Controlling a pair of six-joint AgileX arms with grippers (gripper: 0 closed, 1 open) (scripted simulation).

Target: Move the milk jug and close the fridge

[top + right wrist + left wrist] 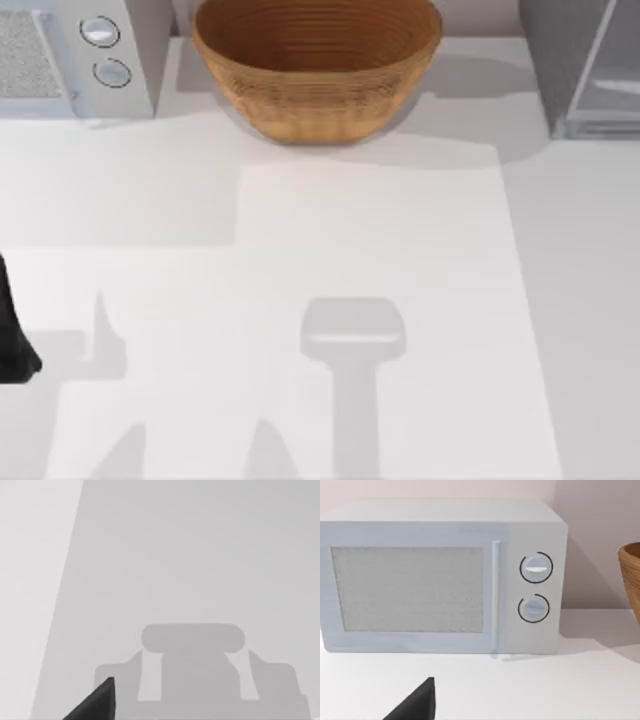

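Locating the milk jug is the first job, and from these views I cannot tell where it stands (the inside of the basket and the fridge are both partly hidden). The fridge sits at the far right corner of the worktop, and its pale door panel looks angled away from the grey body, so I judge it open and not yet shut.

The left arm hangs at the worktop's left edge. A dark tip of the left end effector points toward the microwave, which is no part of this task. The right end effector shows a dark tip above bare worktop, with its shadow cast below it. Whether either end effector is open or closed I cannot tell.

The right arm is the likelier one for the work, since the fridge lies on its side. It should swing toward that corner until the carton is squarely in sight, and commit to a grasp only then. The carton is small and boxy, so a square grip across its flat sides should hold. The door should wait until the jug is well out of its swing. A slow push near the door's free edge should close it.
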